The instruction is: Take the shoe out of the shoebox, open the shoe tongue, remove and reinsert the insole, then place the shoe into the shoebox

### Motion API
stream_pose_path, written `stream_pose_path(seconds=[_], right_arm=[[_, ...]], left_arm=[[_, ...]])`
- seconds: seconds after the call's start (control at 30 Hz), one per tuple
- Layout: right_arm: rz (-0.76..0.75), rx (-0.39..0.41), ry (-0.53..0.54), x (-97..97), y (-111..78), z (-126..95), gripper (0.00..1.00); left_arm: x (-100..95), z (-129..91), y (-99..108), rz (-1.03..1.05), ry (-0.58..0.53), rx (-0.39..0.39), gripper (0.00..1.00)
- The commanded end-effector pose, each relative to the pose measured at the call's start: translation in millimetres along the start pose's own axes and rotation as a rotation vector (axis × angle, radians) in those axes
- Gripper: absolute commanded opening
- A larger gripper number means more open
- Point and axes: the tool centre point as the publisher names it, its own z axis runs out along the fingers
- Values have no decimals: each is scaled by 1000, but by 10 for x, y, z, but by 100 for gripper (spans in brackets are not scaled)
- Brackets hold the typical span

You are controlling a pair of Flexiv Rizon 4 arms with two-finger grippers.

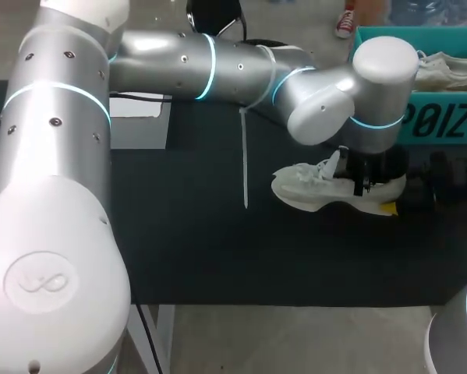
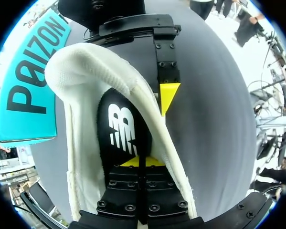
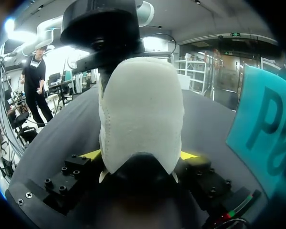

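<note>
The shoe lies on the bench, long axis left to right, toe left, heel right; the right claw is clamped across the heel; the left claw, nearer the opening, stands with fingers together on the insole, so lifting it out probably means pulling up and heelward.

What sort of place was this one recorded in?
Probably a robot manipulation workbench: a dark table, the left arm and right arm meeting at a white shoe, and a teal shoebox behind it.
</note>
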Motion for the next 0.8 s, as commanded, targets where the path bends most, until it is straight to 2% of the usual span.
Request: stream_pose_path(seconds=[0.03, 0.8], right_arm=[[3, 4, -1, 19, -104, 75, 0], [3, 4, -1, 19, -104, 75, 0]], left_arm=[[-12, 94, 13, -12, -29, 16, 0], [-267, -495, -63, -60, -156, 98, 0]])
